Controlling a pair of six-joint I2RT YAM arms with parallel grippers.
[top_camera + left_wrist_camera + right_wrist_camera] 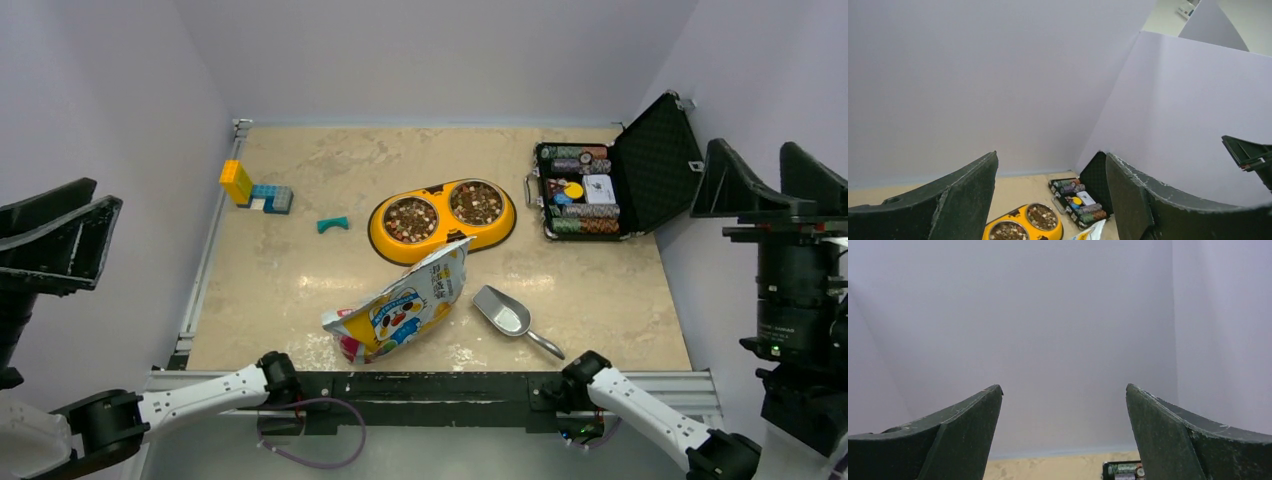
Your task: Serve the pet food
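Left gripper (pixel 1051 155) and right gripper (pixel 1063 386) are both empty, jaws apart, raised. Scoop (pixel 503 312) and bag (pixel 400 305) lie ahead and below them, with pet food (pixel 410 218) filling both wells of the yellow bowl (pixel 500 235) beyond. Looks served to me; I'd park without clipping the bag.

Beige marbled table (pixel 300 290), six things upon it

A yellow double bowl (pixel 442 215) sat mid-table; just in front of it lay a printed bag (pixel 400 312), with a metal scoop (pixel 505 312) beside that. An open chip case (pixel 655 160) stood far right, toy blocks (pixel 255 190) far left, and a teal piece (pixel 333 224) near them.
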